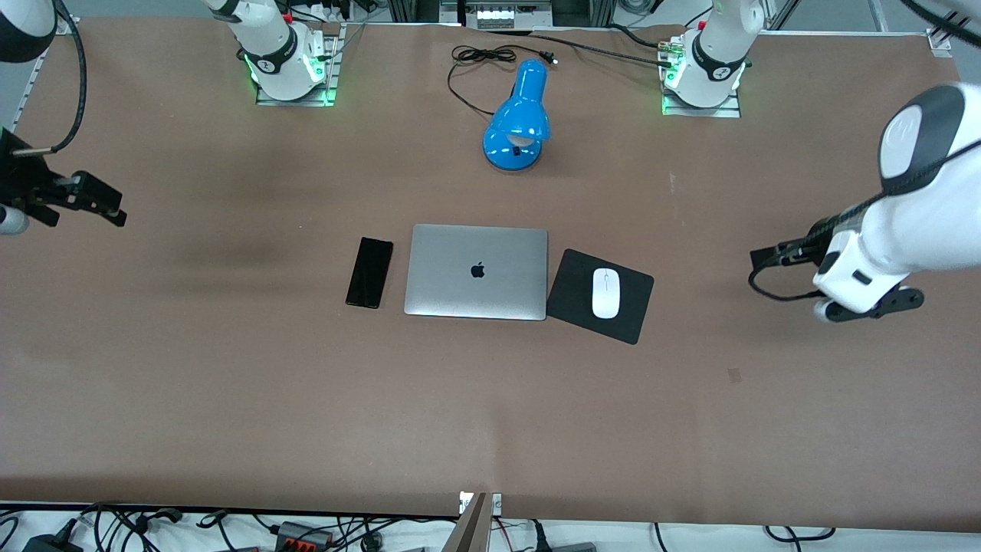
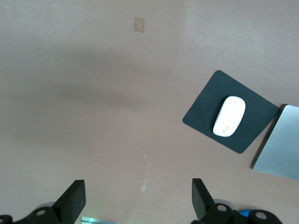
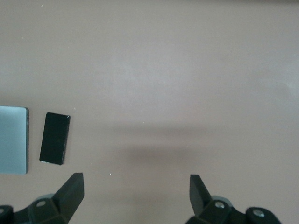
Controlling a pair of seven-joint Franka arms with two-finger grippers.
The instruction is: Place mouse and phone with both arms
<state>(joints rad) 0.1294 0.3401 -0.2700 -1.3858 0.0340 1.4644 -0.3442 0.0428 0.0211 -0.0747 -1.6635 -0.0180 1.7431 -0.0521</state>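
Observation:
The white mouse [image 1: 605, 293] lies on a black square pad [image 1: 571, 287], beside a closed silver laptop [image 1: 477, 271] toward the left arm's end. The black phone [image 1: 369, 272] lies flat on the table beside the laptop, toward the right arm's end. My left gripper [image 1: 870, 307] is up over bare table at the left arm's end, open and empty. Its wrist view [image 2: 138, 198] shows the mouse [image 2: 229, 116] well away from the fingers. My right gripper [image 1: 100, 203] is over bare table at the right arm's end, open and empty [image 3: 135, 196]. The phone [image 3: 54, 138] shows apart from it.
A blue desk lamp [image 1: 519, 116] with a black cord stands farther from the front camera than the laptop, between the two arm bases. The laptop's edge shows in both the left wrist view [image 2: 280, 144] and the right wrist view [image 3: 13, 139].

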